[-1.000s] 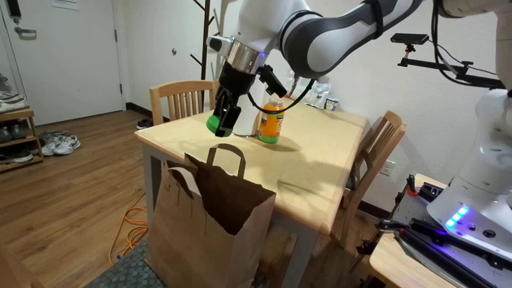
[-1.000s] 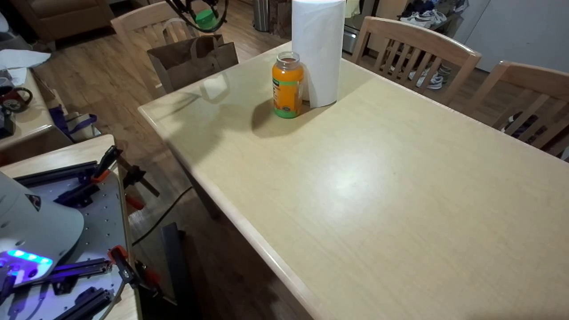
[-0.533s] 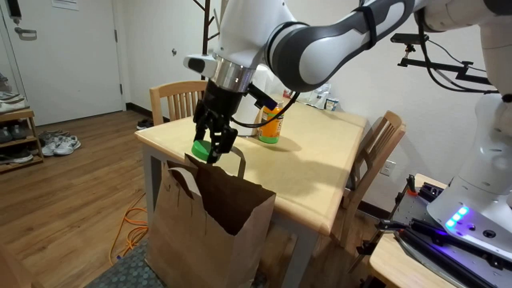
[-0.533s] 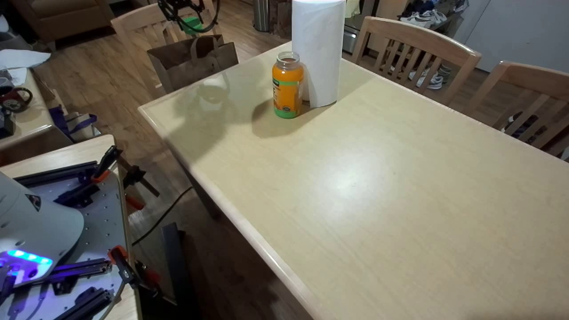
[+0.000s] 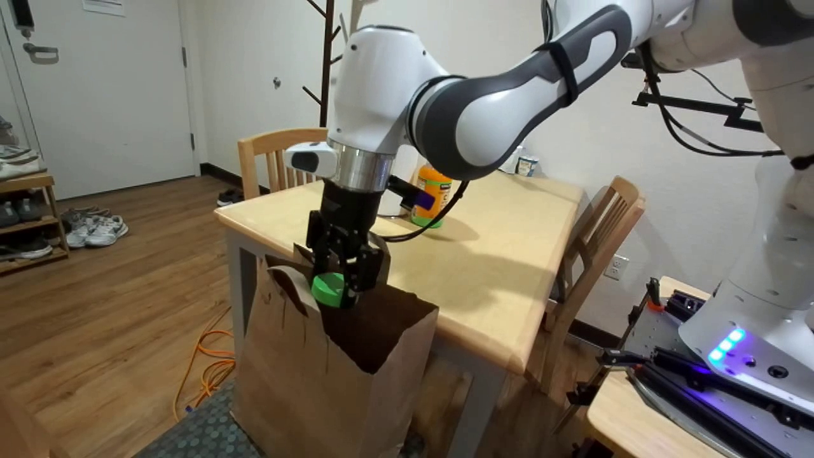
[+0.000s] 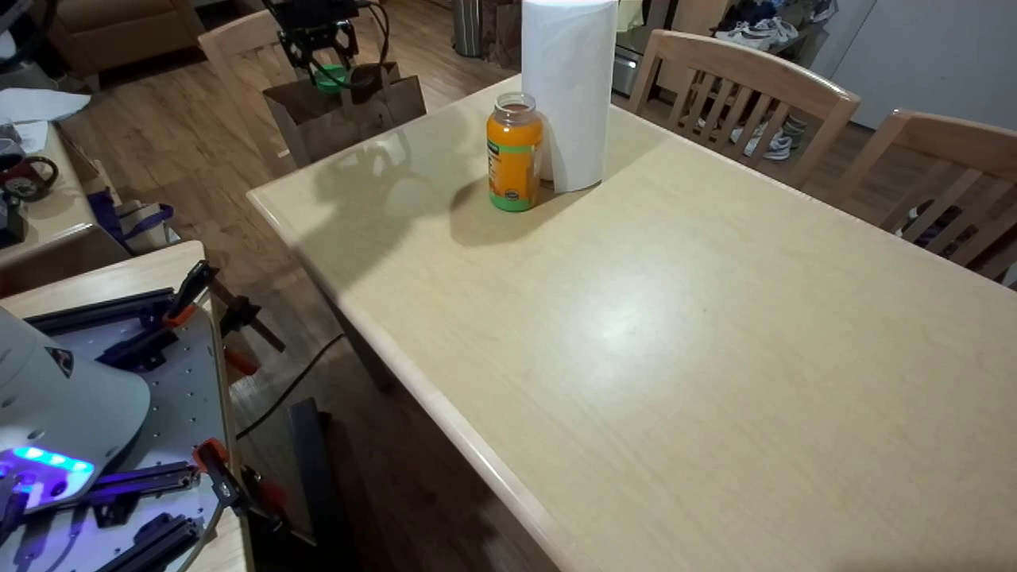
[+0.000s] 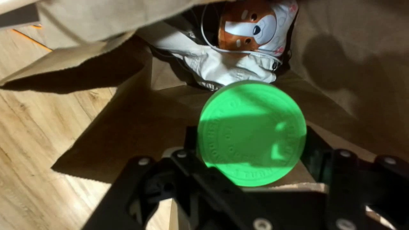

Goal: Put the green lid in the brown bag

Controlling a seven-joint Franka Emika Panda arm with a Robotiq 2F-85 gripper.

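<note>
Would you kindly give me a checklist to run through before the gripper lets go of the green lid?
1. Grip: the gripper is closed on the green lid: ok.
2. Opening: the brown bag stands with its mouth open: ok.
3. Aim: in the wrist view, the green lid shows against the inside of the brown bag: ok, as far as that view goes.
4. Depth: whether the green lid sits below the rim: cannot tell.
5. Landing: a dog-faced item and white cloth-like material lie inside, probably harmless: ok.
6. Surroundings: the orange jar stands upright on the table, apart from the brown bag: ok.
</note>
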